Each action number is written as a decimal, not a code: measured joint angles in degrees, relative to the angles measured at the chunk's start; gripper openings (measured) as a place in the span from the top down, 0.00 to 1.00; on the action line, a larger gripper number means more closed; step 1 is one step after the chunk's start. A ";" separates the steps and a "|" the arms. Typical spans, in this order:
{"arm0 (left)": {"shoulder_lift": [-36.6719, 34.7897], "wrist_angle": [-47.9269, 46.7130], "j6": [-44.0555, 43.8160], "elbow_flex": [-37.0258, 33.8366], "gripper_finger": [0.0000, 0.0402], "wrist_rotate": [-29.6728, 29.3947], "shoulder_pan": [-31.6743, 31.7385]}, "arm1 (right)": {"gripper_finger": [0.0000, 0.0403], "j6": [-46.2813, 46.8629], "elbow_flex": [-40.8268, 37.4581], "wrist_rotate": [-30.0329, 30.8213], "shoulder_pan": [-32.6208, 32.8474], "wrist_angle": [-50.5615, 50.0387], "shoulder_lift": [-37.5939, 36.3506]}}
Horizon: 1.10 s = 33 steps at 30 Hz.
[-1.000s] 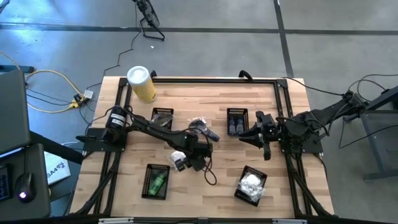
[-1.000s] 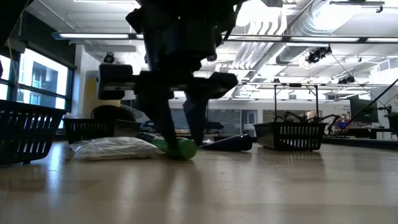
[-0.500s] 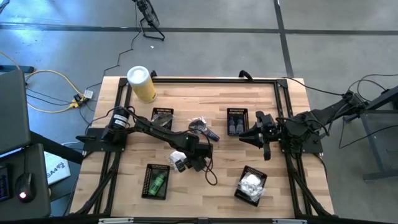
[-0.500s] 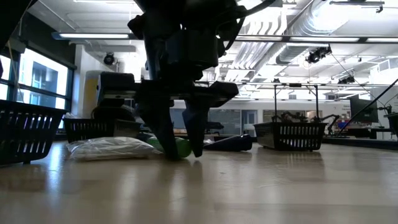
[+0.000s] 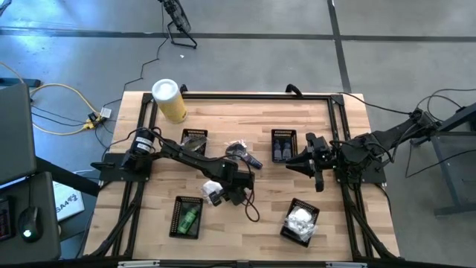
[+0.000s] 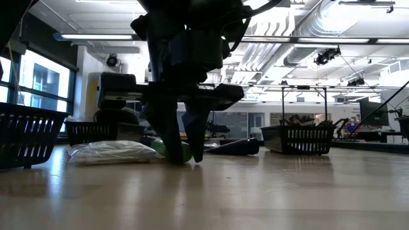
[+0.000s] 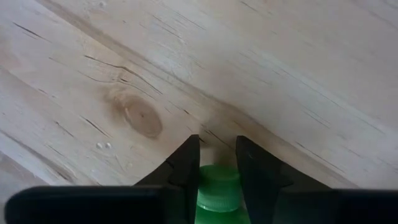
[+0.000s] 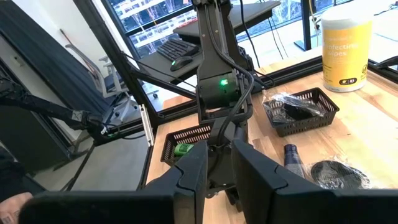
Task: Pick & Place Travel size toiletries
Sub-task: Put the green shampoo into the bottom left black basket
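A small green bottle [image 6: 186,151] lies on its side on the wood table, near the middle. My left gripper [image 5: 223,196] points down at it and is shut on it. Beside it lie a white packet [image 6: 112,152] and a dark blue tube [image 6: 238,147]. A silvery-clear packet [image 5: 238,150] lies a little farther back. My right gripper [image 5: 291,165] hangs raised at the table's right. Its fingers stand a little apart with nothing between them. My left gripper pinches the green bottle's cap end [image 7: 217,184] between its two fingers [image 7: 188,171]. The fingers come steeply from above, one on each side of the cap. The bottle lies on the table under them.
Several black mesh baskets stand about: one with a green bottle at the near left [image 5: 186,217], one with white packets at the near right [image 5: 300,221], one with dark tubes [image 5: 283,145] and one at the far left [image 5: 195,139]. A yellow canister [image 5: 169,100] stands at the far left corner.
My left gripper's fingers have sunk to the table on either side of the green bottle and then closed in on it. The bottle has stayed lying on the table.
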 joint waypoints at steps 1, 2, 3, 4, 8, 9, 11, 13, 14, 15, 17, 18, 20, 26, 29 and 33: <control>0.00 0.01 -0.01 0.00 0.80 0.02 0.00 | 0.84 0.01 0.00 0.00 0.00 0.00 0.02; 0.00 0.02 -0.06 0.00 0.79 0.00 0.00 | 0.84 0.01 0.00 0.00 0.02 0.00 0.00; 0.00 0.02 -0.11 0.00 0.78 0.00 0.00 | 0.84 0.01 0.02 0.00 0.02 0.00 0.00; 0.02 0.04 -0.14 0.00 0.77 0.00 0.00 | 0.84 0.01 0.00 0.00 0.02 0.00 0.01; 0.02 0.09 -1.36 0.00 0.76 -0.02 0.00 | 0.84 0.00 0.00 0.00 0.00 0.00 0.00; 0.02 0.09 -1.59 -0.01 0.77 0.02 0.00 | 0.84 0.00 0.00 0.00 0.00 0.00 0.00; 0.02 0.07 -1.67 0.00 0.79 0.63 0.00 | 0.84 0.01 0.00 0.01 0.01 0.00 0.01; 0.02 0.07 -1.92 -0.02 0.80 1.05 0.02 | 0.84 0.01 0.00 0.00 0.00 0.00 0.02; 0.02 0.06 -2.67 -0.02 0.80 1.10 0.02 | 0.84 0.00 0.00 0.00 0.01 0.01 0.00; 0.02 0.04 -3.49 -0.02 0.80 1.13 0.02 | 0.84 0.01 0.00 0.00 0.00 0.00 0.00; 0.04 0.08 -5.10 -0.02 0.79 1.19 0.02 | 0.84 -0.02 0.00 0.02 0.00 0.01 0.01; 0.04 0.11 -5.63 -0.02 0.78 1.23 0.02 | 0.84 -0.02 0.00 0.00 0.02 0.00 0.01; 0.07 0.13 -5.89 -0.02 0.77 1.32 0.02 | 0.84 -0.02 0.00 0.02 0.00 0.02 0.02; 0.00 0.26 -5.67 -0.02 0.79 1.51 0.02 | 0.84 -0.02 0.00 0.01 0.01 0.02 0.00; -0.35 1.00 -5.64 -0.10 0.81 1.66 0.00 | 0.84 -0.02 0.00 0.00 0.00 0.02 0.00; -1.52 -0.01 -5.54 1.28 0.81 1.21 -0.02 | 0.84 -0.02 0.00 0.00 0.02 0.06 0.00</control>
